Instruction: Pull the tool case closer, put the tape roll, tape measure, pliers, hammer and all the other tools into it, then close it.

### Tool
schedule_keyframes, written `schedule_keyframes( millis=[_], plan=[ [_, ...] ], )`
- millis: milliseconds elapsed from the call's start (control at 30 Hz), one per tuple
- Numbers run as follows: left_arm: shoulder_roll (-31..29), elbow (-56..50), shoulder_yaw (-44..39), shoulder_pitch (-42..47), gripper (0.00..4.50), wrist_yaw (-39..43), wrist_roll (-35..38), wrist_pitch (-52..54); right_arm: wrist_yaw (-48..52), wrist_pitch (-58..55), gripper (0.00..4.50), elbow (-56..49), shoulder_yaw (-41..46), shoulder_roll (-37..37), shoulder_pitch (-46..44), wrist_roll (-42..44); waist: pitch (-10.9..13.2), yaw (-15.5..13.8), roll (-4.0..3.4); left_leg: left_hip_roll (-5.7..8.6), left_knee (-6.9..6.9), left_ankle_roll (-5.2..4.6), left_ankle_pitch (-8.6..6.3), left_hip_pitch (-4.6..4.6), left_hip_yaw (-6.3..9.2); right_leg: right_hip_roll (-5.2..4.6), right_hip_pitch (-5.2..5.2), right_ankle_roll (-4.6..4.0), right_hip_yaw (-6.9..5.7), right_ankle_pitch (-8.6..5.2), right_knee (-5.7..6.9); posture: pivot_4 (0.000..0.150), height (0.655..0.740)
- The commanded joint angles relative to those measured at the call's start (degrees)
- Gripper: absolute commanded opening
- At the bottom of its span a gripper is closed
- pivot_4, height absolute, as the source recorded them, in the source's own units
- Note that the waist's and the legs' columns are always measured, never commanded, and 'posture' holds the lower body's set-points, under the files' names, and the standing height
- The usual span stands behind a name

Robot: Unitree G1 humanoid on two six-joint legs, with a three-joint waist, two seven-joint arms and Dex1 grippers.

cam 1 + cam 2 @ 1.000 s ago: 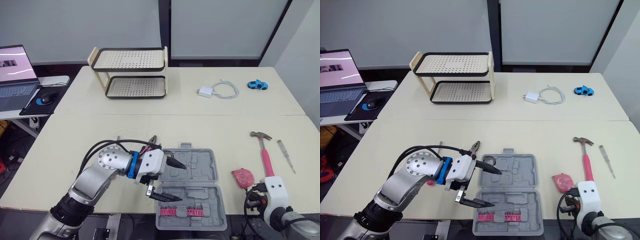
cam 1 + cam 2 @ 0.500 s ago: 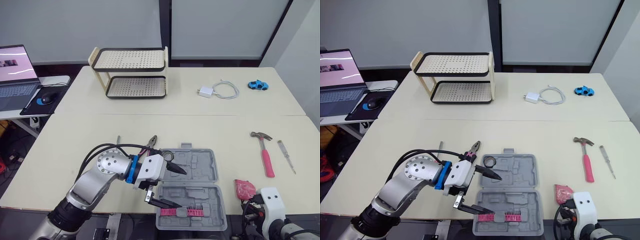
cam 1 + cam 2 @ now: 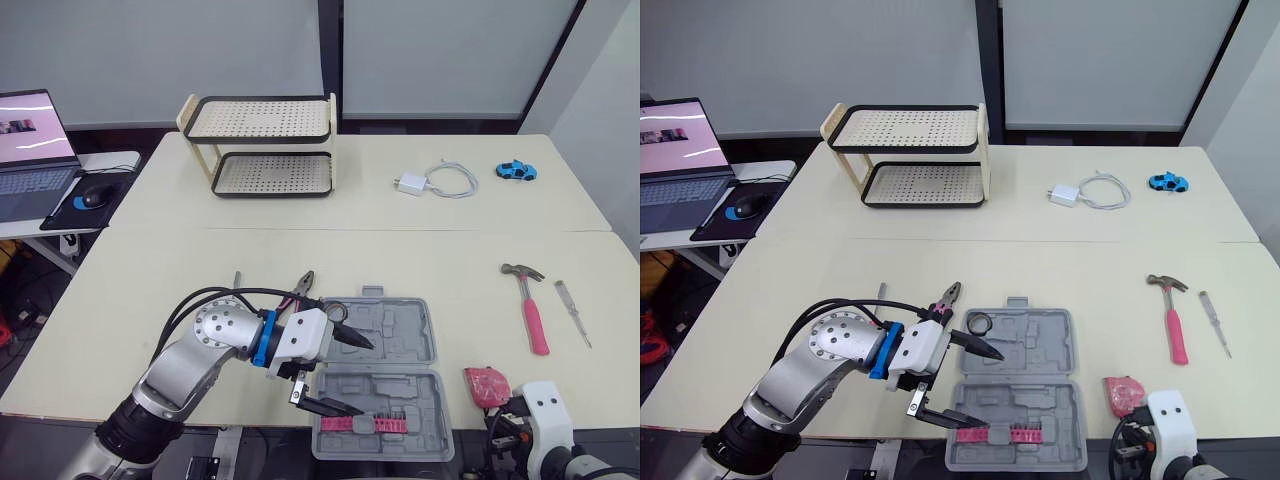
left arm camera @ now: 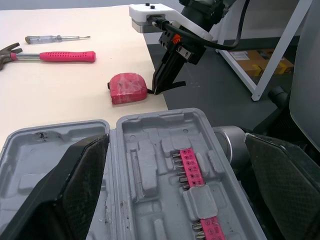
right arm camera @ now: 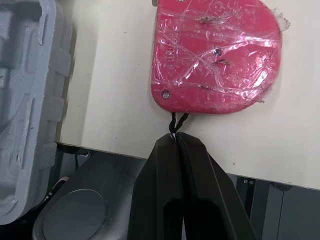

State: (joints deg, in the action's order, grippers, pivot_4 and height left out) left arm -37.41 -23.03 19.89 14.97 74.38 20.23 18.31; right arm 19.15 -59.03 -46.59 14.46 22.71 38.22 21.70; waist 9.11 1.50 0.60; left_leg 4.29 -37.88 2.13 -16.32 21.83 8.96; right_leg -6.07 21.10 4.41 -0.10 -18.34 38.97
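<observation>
Tape measure (image 5: 217, 55) at right claw (image 5: 175, 140) tips

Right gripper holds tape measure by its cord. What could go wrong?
Right gripper pinches only the thin black cord of the pink tape measure; lifted, it may swing or slip. It lies near the table edge and could fall. Open left gripper over the grey plastic tool case may block placement.

Left tool (image 3: 362, 378) spread over tool case (image 3: 400, 335) — tape measure (image 3: 485, 383) just right.
</observation>
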Motion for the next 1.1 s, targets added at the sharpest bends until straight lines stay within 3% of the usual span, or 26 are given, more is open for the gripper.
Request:
schedule_keyframes(
  millis=[33,800,933,1100],
  plan=[
    [0.24,-2.05,0.63,0.63,4.50,-0.04,0.71,-0.44,0.23,-0.11,0.03,-1.70,0.29,0.18,0.44,0.89,0.00,0.00,0.00,0.00,0.00,0.00,0.00,0.00,0.00,0.00,0.00,0.00,0.00,0.00,0.00,0.150,0.7400],
    [0.91,-1.17,1.06,0.59,4.50,-0.56,0.03,-1.28,-0.44,-2.27,0.03,-2.84,3.03,-0.96,0.27,4.29,0.00,0.00,0.00,0.00,0.00,0.00,0.00,0.00,0.00,0.00,0.00,0.00,0.00,0.00,0.00,0.150,0.7400],
    [1.11,-0.94,1.18,0.48,4.50,-0.82,-0.18,-1.63,0.19,-3.37,0.95,-4.03,5.36,-0.35,0.29,5.91,0.00,-0.01,0.00,0.00,0.00,0.00,0.00,0.00,-0.01,0.00,0.00,0.00,0.01,0.00,0.00,0.150,0.7400],
    [1.33,-0.63,1.06,0.35,4.50,-1.51,-0.33,-2.14,8.13,-8.37,2.68,-10.67,14.37,5.58,4.22,14.43,-0.01,-0.06,-0.03,0.01,-0.02,0.00,0.00,0.01,-0.01,0.00,-0.01,0.00,0.00,0.00,0.00,0.150,0.7400]
  ],
)
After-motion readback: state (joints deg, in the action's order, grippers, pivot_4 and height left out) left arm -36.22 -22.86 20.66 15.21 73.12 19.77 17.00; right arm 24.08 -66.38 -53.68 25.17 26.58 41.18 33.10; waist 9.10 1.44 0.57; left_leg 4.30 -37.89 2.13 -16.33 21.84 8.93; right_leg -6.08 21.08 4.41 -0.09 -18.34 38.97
